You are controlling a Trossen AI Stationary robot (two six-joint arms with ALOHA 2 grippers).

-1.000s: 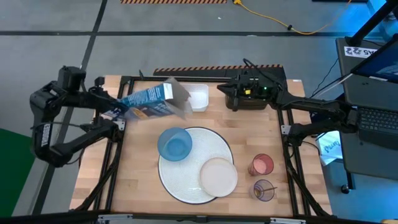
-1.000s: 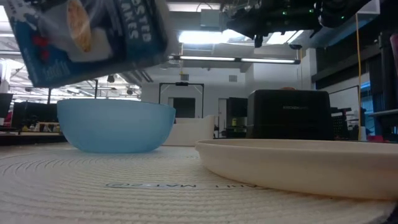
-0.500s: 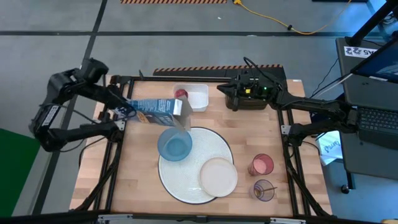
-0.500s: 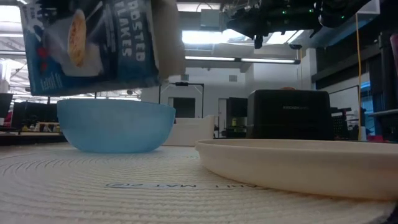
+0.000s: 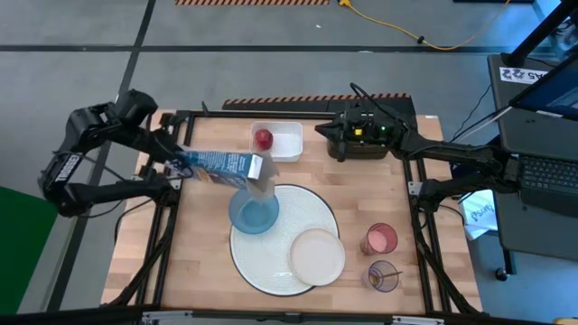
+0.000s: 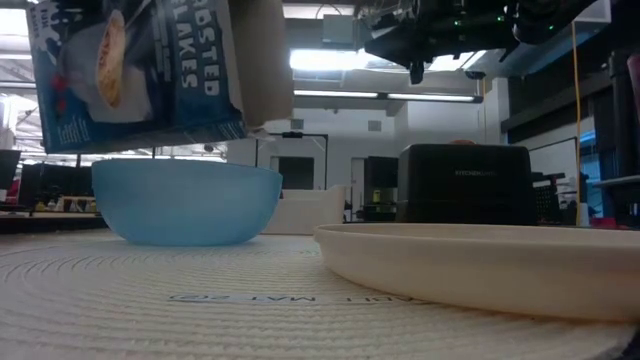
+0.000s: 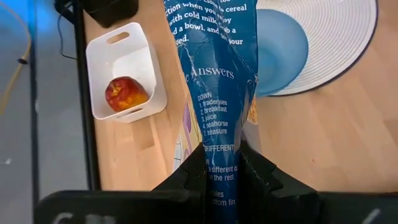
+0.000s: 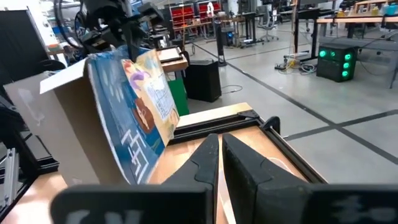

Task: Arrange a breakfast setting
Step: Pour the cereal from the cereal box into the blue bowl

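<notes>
A blue cereal box (image 5: 221, 165) hangs over the table's left part, my left gripper (image 5: 181, 162) shut on it. Its open flaps (image 5: 262, 179) reach over the blue bowl (image 5: 253, 215), which stands on the round white mat (image 5: 284, 271) beside the cream plate (image 5: 317, 255). The pink tumbler (image 5: 379, 239) and the purple tumbler (image 5: 383, 275), with a thin spoon in it, stand right of the mat. A red apple (image 5: 263, 138) lies in the white tub (image 5: 287, 142). My right gripper (image 8: 219, 155) is shut and level at the far edge, above the black toaster (image 6: 465, 185). My left gripper pinches the cereal box's closed end (image 7: 219, 163) between its two fingers (image 7: 198, 169), one on each broad face. The fingers slant down from the table's left side and lie along the box. The box is lifted clear, lying about level, its open end over the bowl.
Black frame rails (image 5: 167, 244) run along the table's left and right sides. The tub stands at the far edge, just beyond the box. Bare wood (image 5: 203, 262) lies left of the mat and between the mat and the toaster.
My left gripper has swung toward the table's near edge and rolled. The box has turned with it: its open end has moved from in front of the tub to above the bowl, uncovering the apple, and its flaps now hang down.
</notes>
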